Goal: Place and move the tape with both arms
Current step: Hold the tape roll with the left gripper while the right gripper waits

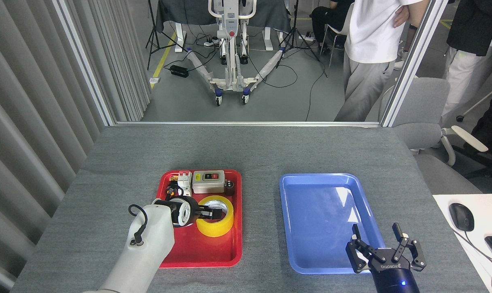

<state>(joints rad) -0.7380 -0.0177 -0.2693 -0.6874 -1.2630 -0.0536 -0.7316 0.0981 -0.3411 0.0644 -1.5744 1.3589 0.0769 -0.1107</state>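
Tape [215, 221], a yellow roll with a white core, is seen lying flat in the red tray [197, 252], on the right half of the tray and just in front of a grey switch box [207, 182] at the tray's back edge. The step in hand is judged to be the pick-up of the roll by the left arm: the left end effector [211, 212] is held low over the roll, its black fingers pointing to the right, and at least 1 finger appears to reach into the hollow core. Whether the fingers are clenched on the roll's wall or merely released around it cannot be told, since the end effector is seen dark and partly end-on. A firm closing on the wall and a straight lift clear of the tray's rim are thought to be called for next, with care taken not to knock the small parts at the back. The left arm enters from the lower left, its white forearm raised over the tray's front left corner and its wrist turned sideways. The right end effector [385, 252] is held spread wide and empty, fingers pointing away from the robot, over the near edge of the blue tray [294, 219], which holds nothing. Both trays rest on the grey surface [250, 150].
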